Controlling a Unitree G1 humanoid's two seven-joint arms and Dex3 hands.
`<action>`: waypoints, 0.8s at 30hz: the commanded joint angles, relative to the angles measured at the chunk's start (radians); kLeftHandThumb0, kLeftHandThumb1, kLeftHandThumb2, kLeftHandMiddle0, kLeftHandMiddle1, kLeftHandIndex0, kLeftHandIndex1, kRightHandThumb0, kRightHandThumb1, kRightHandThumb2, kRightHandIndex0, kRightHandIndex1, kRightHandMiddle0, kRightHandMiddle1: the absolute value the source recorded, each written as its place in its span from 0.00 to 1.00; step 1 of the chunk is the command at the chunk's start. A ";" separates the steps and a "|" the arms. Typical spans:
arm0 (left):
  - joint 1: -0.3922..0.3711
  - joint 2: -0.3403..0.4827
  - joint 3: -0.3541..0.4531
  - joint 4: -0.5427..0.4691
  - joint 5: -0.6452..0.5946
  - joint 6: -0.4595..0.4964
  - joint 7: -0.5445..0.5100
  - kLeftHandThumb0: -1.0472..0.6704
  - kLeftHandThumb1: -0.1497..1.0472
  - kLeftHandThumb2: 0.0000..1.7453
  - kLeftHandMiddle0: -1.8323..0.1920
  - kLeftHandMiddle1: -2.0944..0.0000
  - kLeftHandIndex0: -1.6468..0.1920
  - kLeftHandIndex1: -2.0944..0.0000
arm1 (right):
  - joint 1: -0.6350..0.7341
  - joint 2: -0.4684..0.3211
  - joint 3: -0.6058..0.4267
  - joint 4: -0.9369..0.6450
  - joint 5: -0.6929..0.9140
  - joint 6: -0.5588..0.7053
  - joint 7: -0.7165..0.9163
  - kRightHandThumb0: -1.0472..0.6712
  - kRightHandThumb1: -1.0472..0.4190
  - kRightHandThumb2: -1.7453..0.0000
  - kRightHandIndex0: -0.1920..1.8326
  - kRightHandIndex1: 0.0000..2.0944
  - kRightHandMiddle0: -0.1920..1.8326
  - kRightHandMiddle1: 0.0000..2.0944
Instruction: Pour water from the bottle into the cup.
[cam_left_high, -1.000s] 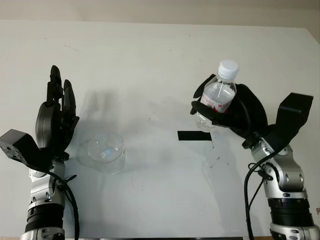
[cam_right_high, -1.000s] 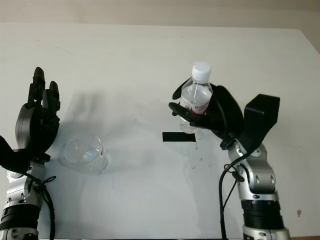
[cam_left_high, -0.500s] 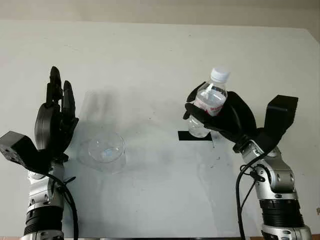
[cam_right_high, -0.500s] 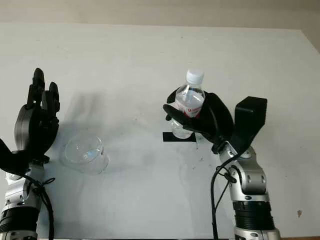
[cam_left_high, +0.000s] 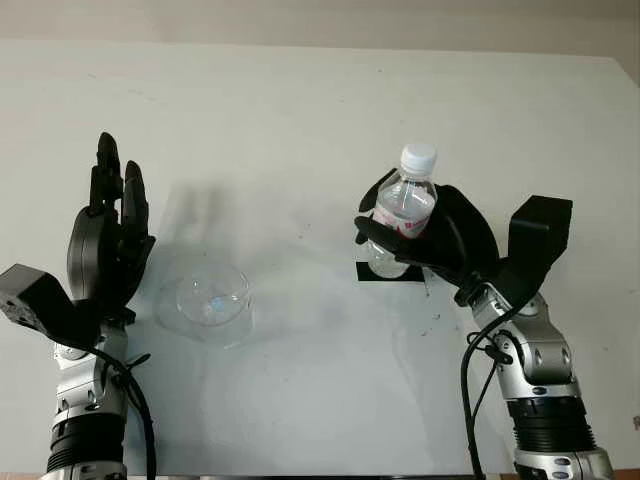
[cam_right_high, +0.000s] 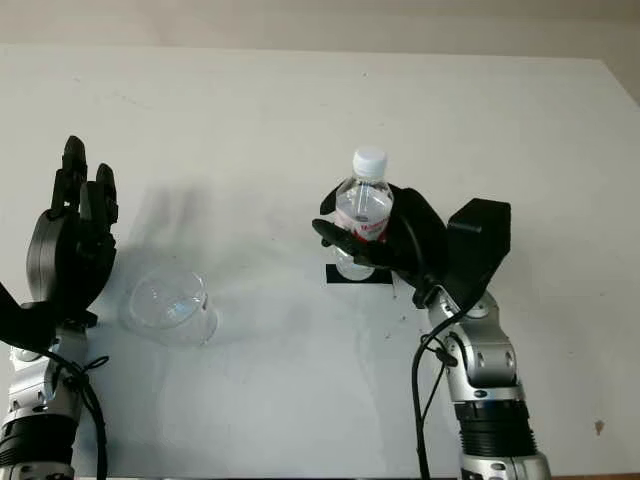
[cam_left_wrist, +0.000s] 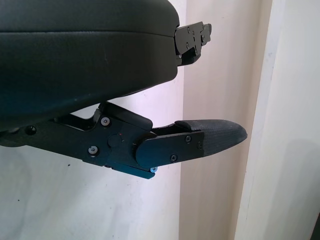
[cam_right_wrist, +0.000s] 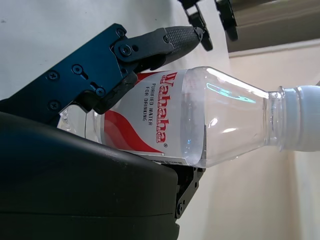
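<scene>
Right wrist view: right hand (cam_right_wrist: 100, 165) grips capped bottle (cam_right_wrist: 200, 120) labelled "Wahaha purified water for drinking".

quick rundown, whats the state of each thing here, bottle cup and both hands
bottle: upright, white cap on, gripped around its label.
cup: upright on the table, looks empty, nothing touching it.
right hand: shut on the bottle, above the black tape mark.
left hand: open, raised beside the cup, holding nothing.
</scene>
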 joint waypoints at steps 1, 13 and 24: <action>0.014 0.006 0.007 -0.002 -0.004 -0.001 -0.006 0.19 1.00 0.30 1.00 1.00 1.00 1.00 | 0.016 -0.005 0.005 0.017 -0.016 -0.053 0.012 0.34 0.00 0.73 0.64 1.00 0.45 1.00; 0.006 0.013 0.009 0.007 0.003 -0.005 -0.007 0.19 1.00 0.31 1.00 1.00 1.00 1.00 | 0.035 -0.013 0.007 0.068 -0.059 -0.143 0.038 0.32 0.00 0.83 0.51 1.00 0.32 1.00; -0.005 0.019 0.015 0.026 -0.004 -0.006 -0.020 0.19 1.00 0.31 1.00 1.00 1.00 1.00 | 0.051 0.007 -0.012 0.074 -0.017 -0.088 0.032 0.30 0.00 0.88 0.46 1.00 0.28 1.00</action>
